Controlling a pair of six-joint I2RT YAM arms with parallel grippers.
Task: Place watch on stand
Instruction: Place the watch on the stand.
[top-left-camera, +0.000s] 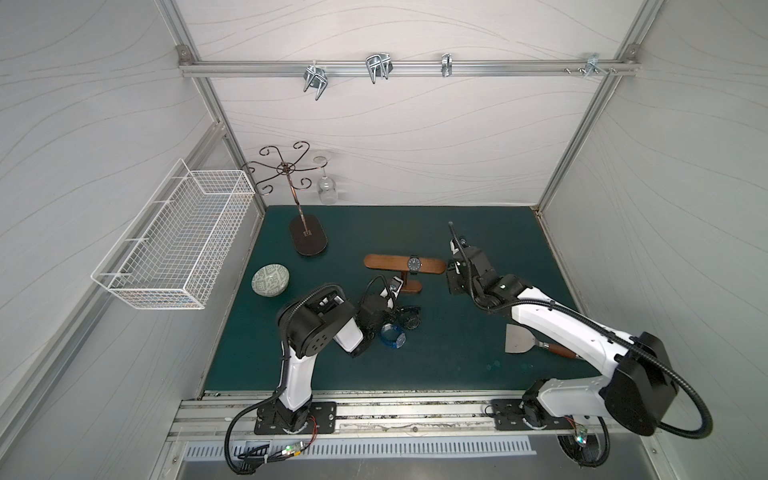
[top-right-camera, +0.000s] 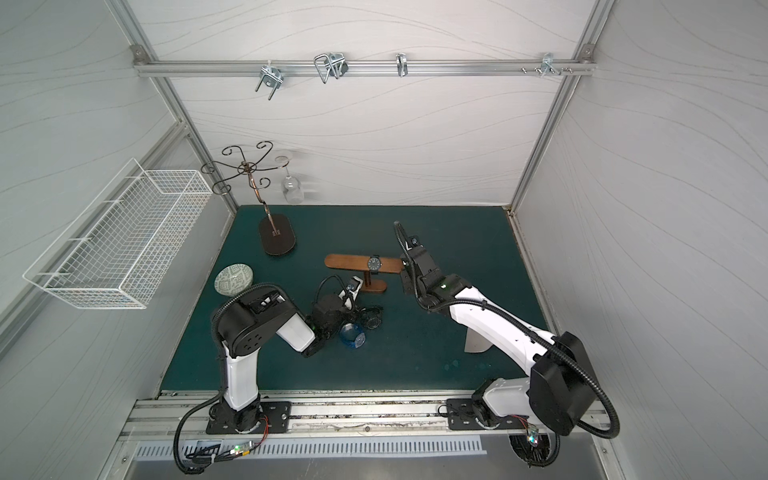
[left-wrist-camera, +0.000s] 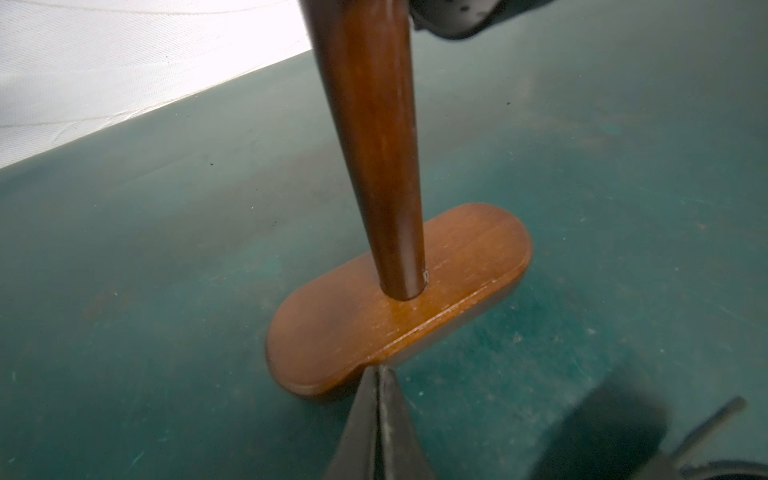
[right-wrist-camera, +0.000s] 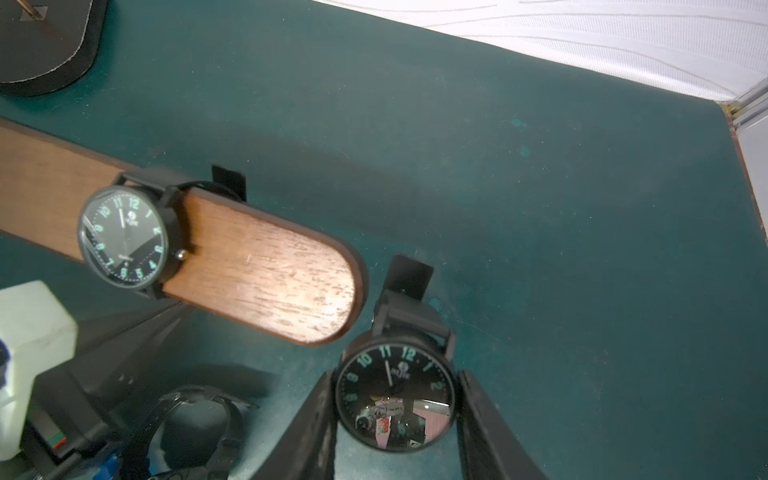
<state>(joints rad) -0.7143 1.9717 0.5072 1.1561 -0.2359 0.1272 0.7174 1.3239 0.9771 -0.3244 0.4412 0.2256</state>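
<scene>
Just off the right end of the stand (right-wrist-camera: 266, 270), the right pincer (right-wrist-camera: 395, 374) is gripping the watch (right-wrist-camera: 395, 399) by the sides of its case, likely the soundest hold on something light, glassy and floppy-strapped, while the closed left pincer (left-wrist-camera: 379, 374) is touching the stand's base (left-wrist-camera: 457, 257).

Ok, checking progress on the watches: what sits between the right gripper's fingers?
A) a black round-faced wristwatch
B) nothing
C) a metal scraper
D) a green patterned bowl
A: in the right wrist view the right gripper clamps the black round-faced wristwatch by its case, beside the rounded end of the brown wooden stand.
</scene>
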